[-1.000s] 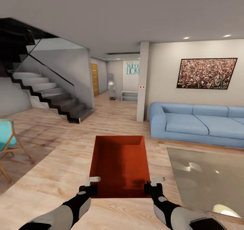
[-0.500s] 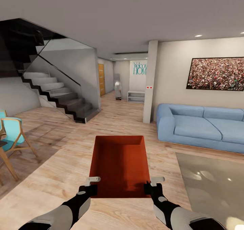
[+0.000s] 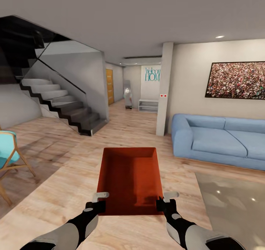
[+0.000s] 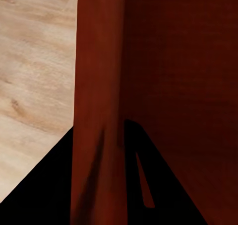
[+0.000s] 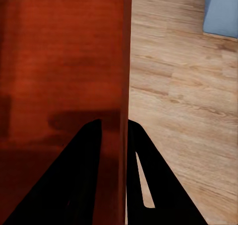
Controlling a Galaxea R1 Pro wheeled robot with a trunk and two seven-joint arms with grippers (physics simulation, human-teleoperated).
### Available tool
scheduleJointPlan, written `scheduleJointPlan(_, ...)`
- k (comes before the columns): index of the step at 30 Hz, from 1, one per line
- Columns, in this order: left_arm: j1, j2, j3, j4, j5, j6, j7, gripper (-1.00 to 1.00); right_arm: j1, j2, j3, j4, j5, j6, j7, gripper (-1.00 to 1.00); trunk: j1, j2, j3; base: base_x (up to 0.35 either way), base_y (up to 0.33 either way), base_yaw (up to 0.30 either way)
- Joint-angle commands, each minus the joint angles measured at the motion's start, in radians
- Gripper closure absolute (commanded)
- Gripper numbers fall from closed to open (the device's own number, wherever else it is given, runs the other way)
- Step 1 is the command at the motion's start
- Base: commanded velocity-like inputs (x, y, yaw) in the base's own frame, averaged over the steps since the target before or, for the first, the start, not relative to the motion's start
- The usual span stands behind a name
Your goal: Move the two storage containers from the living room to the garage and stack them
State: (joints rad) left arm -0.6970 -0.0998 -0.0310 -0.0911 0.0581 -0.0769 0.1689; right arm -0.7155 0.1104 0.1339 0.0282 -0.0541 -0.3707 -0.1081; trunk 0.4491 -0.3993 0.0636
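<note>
- One bin point(image 3: 130, 180) is in view, and its underside and outer walls are hidden from the head camera.
- The chair point(image 3: 9, 158) is cut off at the left edge, and the sofa point(image 3: 221, 141), picture point(image 3: 237, 80) and glass table point(image 3: 235, 206) at the right edge.
- The writing on the far wall sign point(image 3: 152, 74) is too small to read in full.
- The room has a light wood plank floor point(image 3: 51, 191), a dark staircase point(image 3: 62, 106) with a glass side at the left, a white pillar point(image 3: 165, 88), and a hallway with a wooden door point(image 3: 110, 86) on its left.
- The bin is held above the floor, straight ahead of the robot, its long side running away from it.
- The left gripper point(image 3: 97, 203) is clamped on the bin's near left corner, with one finger point(image 4: 94, 185) on each side of the wall.
- The right gripper point(image 3: 166, 202) grips the near right corner the same way, its fingers point(image 5: 87, 180) straddling the thin wall.
</note>
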Motion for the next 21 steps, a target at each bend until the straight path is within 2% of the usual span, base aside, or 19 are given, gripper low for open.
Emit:
scheduleJointPlan(1, -0.001, 0.0, 0.008, 0.001, 0.0, -0.004, 0.02, 1.0, -0.001, 0.0, 0.035, 0.004, -0.03, -0.008, -0.005, 1.0, 0.001, -0.001, 0.0, 0.321, 0.0, 0.0)
scheduleJointPlan(21, -0.001, 0.0, 0.008, 0.001, 0.0, -0.004, 0.02, 1.0, -0.001, 0.0, 0.035, 0.004, -0.031, -0.007, -0.005, 1.0, 0.001, -0.001, 0.0, 0.321, 0.0, 0.0)
